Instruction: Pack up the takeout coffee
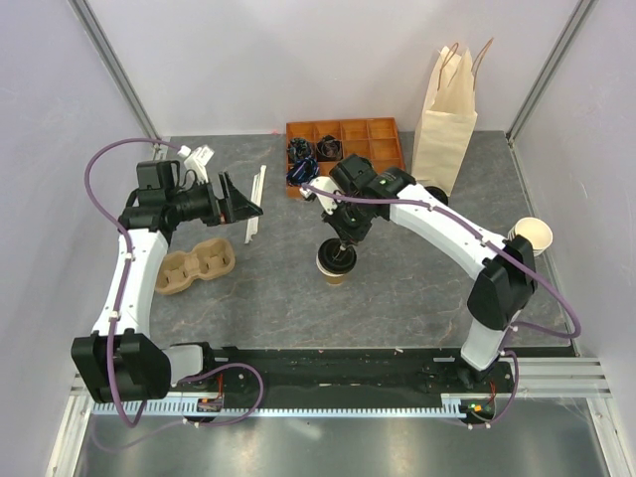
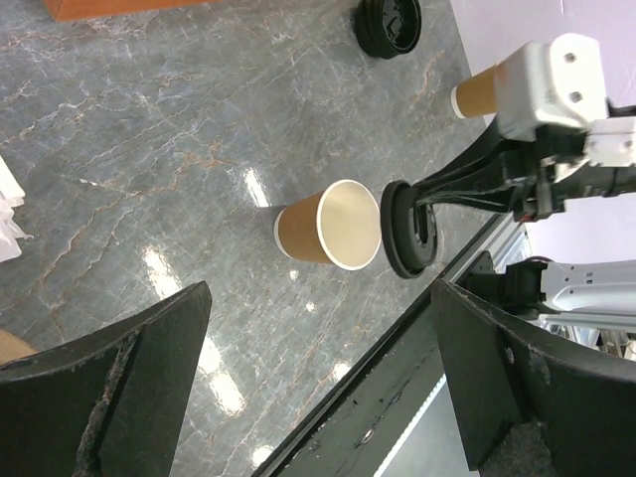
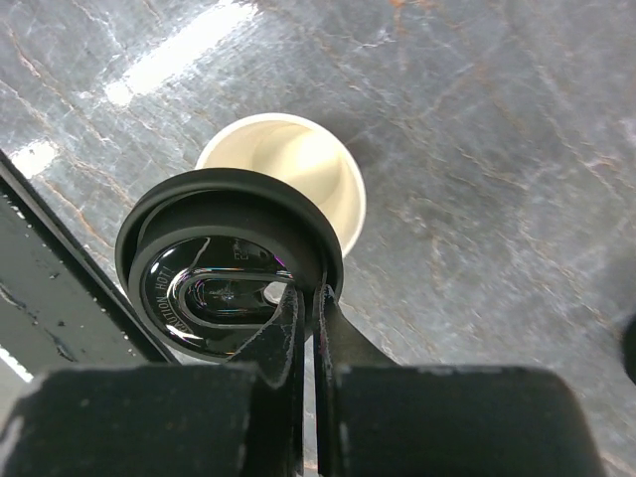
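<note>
Plainly, the right pincer (image 3: 306, 298) is clamped nearly shut on the thin rim of the black lid (image 3: 224, 258). It grips only the edge, so the lid hangs tilted and its underside is free to meet the cup. The lid is poised just over the mouth of the coffee cup (image 3: 288, 164), partly covering it; whether the two touch cannot be told. The cup (image 1: 336, 270) stands upright and uncapped near the middle of the table (image 1: 417, 288), close in front of the arms, so the step in hand looks like capping it before it goes anywhere. The left pincer (image 2: 318, 397) is spread as wide as it goes and holds nothing. It hangs well to the left above the table, aimed toward the cup, probably waiting to steady or lift it. Below it lies the pulp cup carrier (image 1: 197, 266). The paper bag (image 1: 447, 119) stands open at the far right, well apart from the cup. A spare lidless cup (image 1: 532, 237) sits at the right edge.
</note>
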